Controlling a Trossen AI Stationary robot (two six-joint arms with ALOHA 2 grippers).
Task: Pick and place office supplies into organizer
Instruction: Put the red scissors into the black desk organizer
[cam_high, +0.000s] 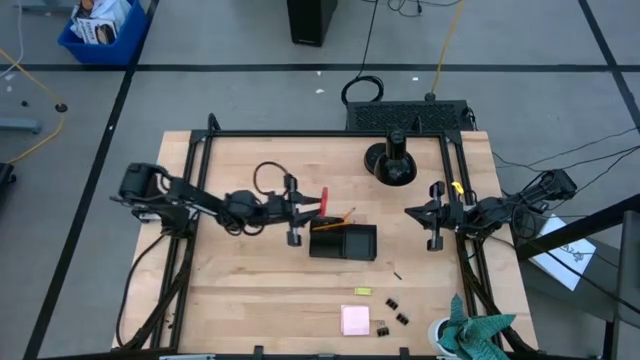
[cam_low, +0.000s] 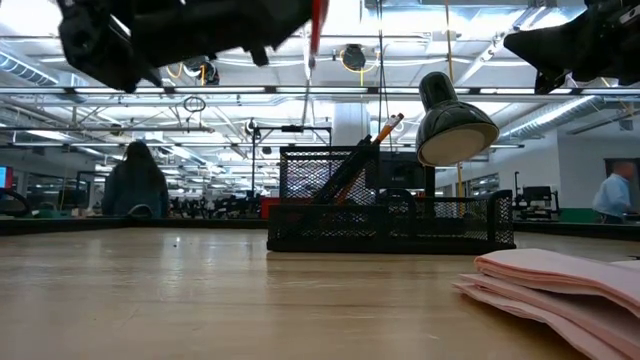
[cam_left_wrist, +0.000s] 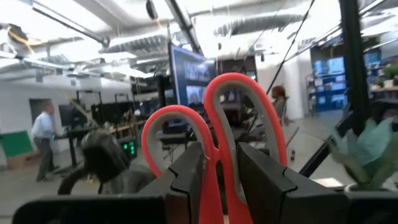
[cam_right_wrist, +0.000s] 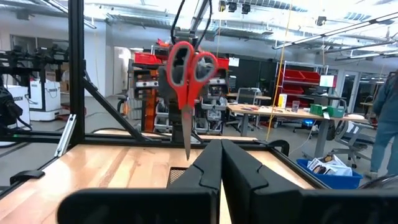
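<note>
Looking straight down, the left gripper (cam_high: 303, 206) was near the table centre, pinching the red-handled scissors (cam_high: 321, 198) just at 10 o'clock of the black organizer (cam_high: 343, 242). An orange pencil (cam_high: 341, 216) leaned out of its tall compartment toward 2 o'clock; I could not see into the other sections from above. A risk, in my judgement: the blades could hit the pencil or the mesh rim on the way down and tip the organizer. The right gripper (cam_high: 433, 214), fingers pressed together and empty, waited at 3 o'clock of the organizer. The pink sticky-note pad (cam_high: 355, 319), the yellow-green eraser (cam_high: 362, 291) and the black binder clips (cam_high: 393, 310) lay toward 5 o'clock, all outside the organizer.

At table height, the scissors (cam_low: 317, 28) hung blade-down above the organizer (cam_low: 390, 222), which held the pencil (cam_low: 382, 131) and some dark sticks in its tall part. The low part looked empty through the mesh.

On the left wrist, the fingers (cam_left_wrist: 261, 180) were clamped on the scissors (cam_left_wrist: 219, 134) just under the handle loops. So narrow a hold could let them swing or slip, I think.

On the right wrist, the scissors (cam_right_wrist: 188, 78) pointed down at the organizer's rim (cam_right_wrist: 177, 174), not clearly inside it; a release there might drop them on the table.
</note>
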